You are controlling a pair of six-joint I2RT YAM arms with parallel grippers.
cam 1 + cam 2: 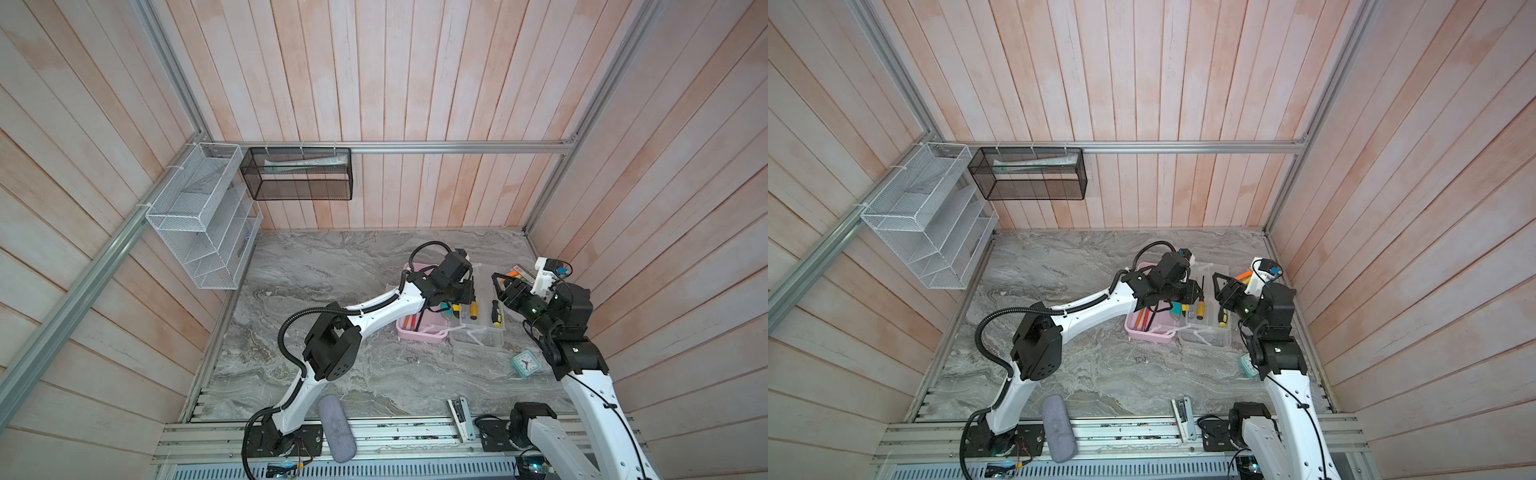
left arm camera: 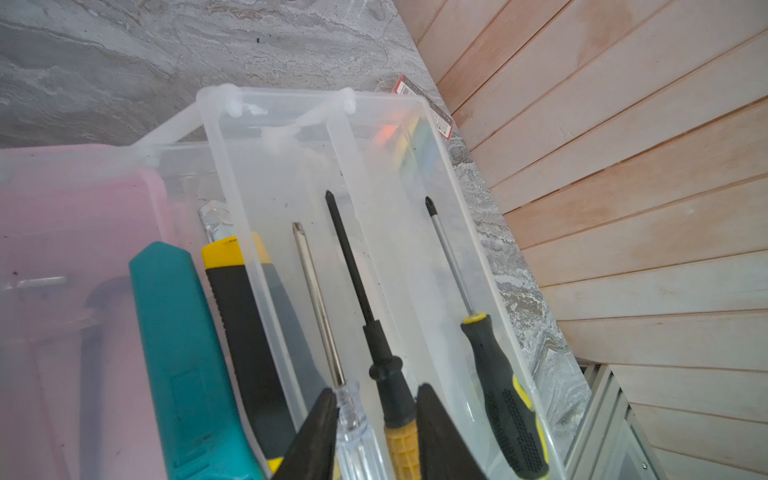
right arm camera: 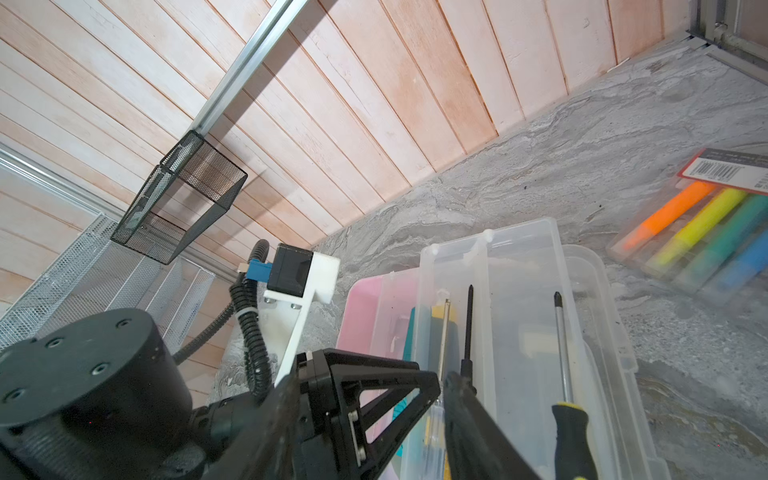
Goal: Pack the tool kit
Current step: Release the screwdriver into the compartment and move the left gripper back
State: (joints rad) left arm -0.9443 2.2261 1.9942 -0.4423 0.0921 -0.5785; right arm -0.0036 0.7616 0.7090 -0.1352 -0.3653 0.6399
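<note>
Three screwdrivers point(image 2: 353, 266) lie in one clear tray point(image 2: 282, 174).

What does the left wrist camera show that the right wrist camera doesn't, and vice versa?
Left wrist only: the long bodies of the teal tool and the black-yellow tool, mere slivers otherwise. Right wrist only: the black mesh basket, the white wire rack and the left arm's wrist camera. Both: the clear tray holding three screwdrivers, and the pink box.
</note>
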